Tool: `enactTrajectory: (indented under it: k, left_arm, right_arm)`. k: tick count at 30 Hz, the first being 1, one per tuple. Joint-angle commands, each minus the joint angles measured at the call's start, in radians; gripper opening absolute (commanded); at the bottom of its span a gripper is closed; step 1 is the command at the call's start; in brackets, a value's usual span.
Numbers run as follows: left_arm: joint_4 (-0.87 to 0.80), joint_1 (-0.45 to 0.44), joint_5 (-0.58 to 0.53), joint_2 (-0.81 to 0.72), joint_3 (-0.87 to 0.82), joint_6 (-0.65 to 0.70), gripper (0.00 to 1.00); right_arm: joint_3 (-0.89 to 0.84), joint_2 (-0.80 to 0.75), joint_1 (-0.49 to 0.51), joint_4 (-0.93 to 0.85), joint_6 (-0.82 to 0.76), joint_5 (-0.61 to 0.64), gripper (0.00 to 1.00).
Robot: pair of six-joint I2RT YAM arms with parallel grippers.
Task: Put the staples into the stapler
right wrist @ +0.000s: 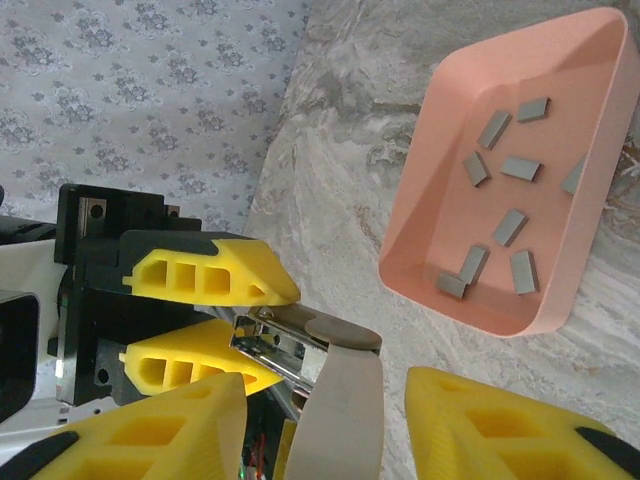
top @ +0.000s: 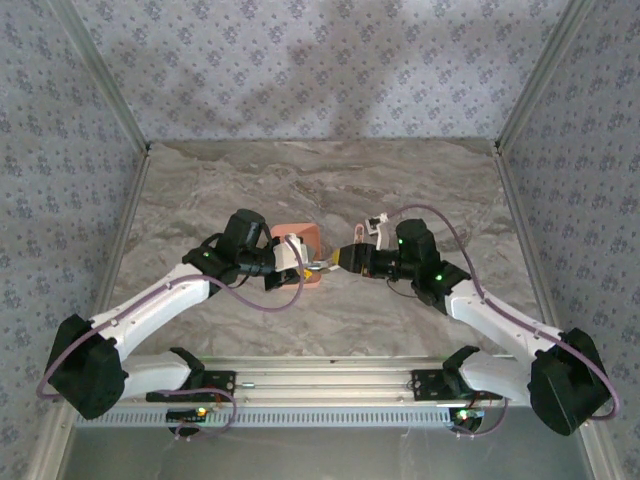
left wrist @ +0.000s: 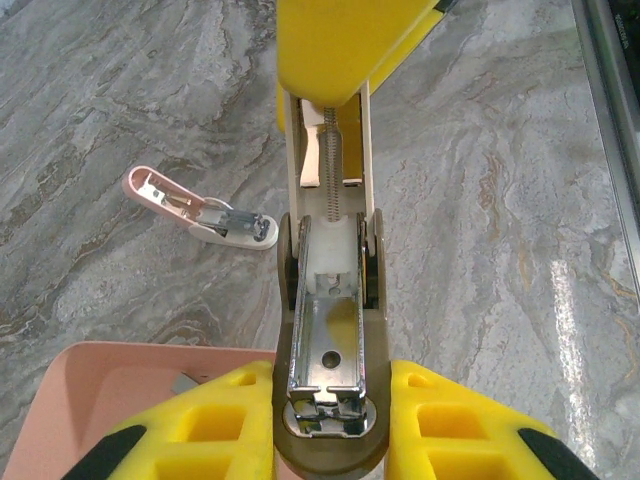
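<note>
Beige stapler (left wrist: 325, 340) sits above mid-worktop (left wrist: 480, 200), hinged apart, metal channel exposed. I see the left end effector (left wrist: 325, 425) clamped tight on its base. The right end effector (right wrist: 345, 425) is part-spread astride its lid, gaps either side. Staples (right wrist: 510, 225) lie loose in the salmon tray (right wrist: 440, 200), just far-left. Pink mini stapler (left wrist: 200, 212) lies on the worktop, just right of centre.

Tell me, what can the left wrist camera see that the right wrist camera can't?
The left wrist camera adds a pink mini stapler lying open on the table, plus the spring inside the taupe stapler. The right wrist camera adds the floor of the salmon tray with its scatter of staples, and the patterned wall. Both share the taupe stapler, the left gripper clamped on its base, the right gripper around its lid, and the salmon tray.
</note>
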Motion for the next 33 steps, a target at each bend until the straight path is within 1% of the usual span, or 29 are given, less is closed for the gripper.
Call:
enactTrajectory:
  k: [1, 4, 7, 11, 13, 15, 17, 18, 19, 20, 21, 23, 26, 31, 33]
  left_arm:
    - [0.028, 0.004, 0.0, 0.002, 0.025, -0.013, 0.0]
    - [0.029, 0.005, -0.005, 0.003, 0.027, -0.014, 0.0]
    - [0.03, 0.004, -0.014, 0.005, 0.027, -0.018, 0.01]
    - [0.036, 0.004, -0.027, 0.005, 0.025, -0.024, 0.04]
    - [0.04, 0.004, -0.031, 0.005, 0.025, -0.028, 0.07]
    - [0.043, 0.005, -0.033, 0.005, 0.025, -0.032, 0.15]
    - [0.048, 0.005, -0.035, 0.005, 0.024, -0.041, 0.26]
    - [0.052, 0.006, -0.037, 0.003, 0.023, -0.045, 0.33]
    - [0.058, 0.005, -0.041, 0.003, 0.023, -0.054, 0.43]
    - [0.067, 0.005, -0.046, 0.002, 0.022, -0.067, 0.51]
    - [0.074, 0.006, -0.053, 0.002, 0.021, -0.077, 0.56]
    - [0.09, 0.007, -0.076, 0.001, 0.02, -0.108, 0.67]
    - [0.111, 0.008, -0.108, 0.003, 0.02, -0.152, 0.74]
    - [0.141, 0.01, -0.143, 0.002, 0.015, -0.222, 0.79]
    - [0.167, 0.012, -0.158, 0.001, 0.004, -0.258, 0.79]
  right_arm:
    - [0.01, 0.001, 0.01, -0.014, 0.009, 0.011, 0.41]
    - [0.015, -0.004, 0.012, -0.029, -0.003, 0.017, 0.33]
    - [0.027, -0.015, 0.01, -0.064, -0.037, 0.032, 0.27]
    - [0.045, -0.03, 0.008, -0.12, -0.085, 0.051, 0.23]
    - [0.054, -0.032, 0.004, -0.139, -0.101, 0.054, 0.21]
    - [0.06, -0.038, 0.002, -0.158, -0.115, 0.059, 0.19]
    - [0.068, -0.04, -0.005, -0.186, -0.137, 0.067, 0.19]
    - [0.071, -0.043, -0.01, -0.195, -0.15, 0.065, 0.18]
    - [0.074, -0.045, -0.017, -0.212, -0.166, 0.064, 0.18]
    - [0.078, -0.048, -0.027, -0.231, -0.185, 0.064, 0.18]
    - [0.081, -0.05, -0.037, -0.248, -0.188, 0.061, 0.18]
    - [0.088, -0.051, -0.063, -0.285, -0.244, 0.051, 0.17]
    - [0.09, -0.048, -0.109, -0.331, -0.315, 0.02, 0.16]
    - [0.109, -0.04, -0.183, -0.409, -0.476, -0.06, 0.13]
    - [0.134, -0.029, -0.223, -0.46, -0.574, -0.107, 0.12]
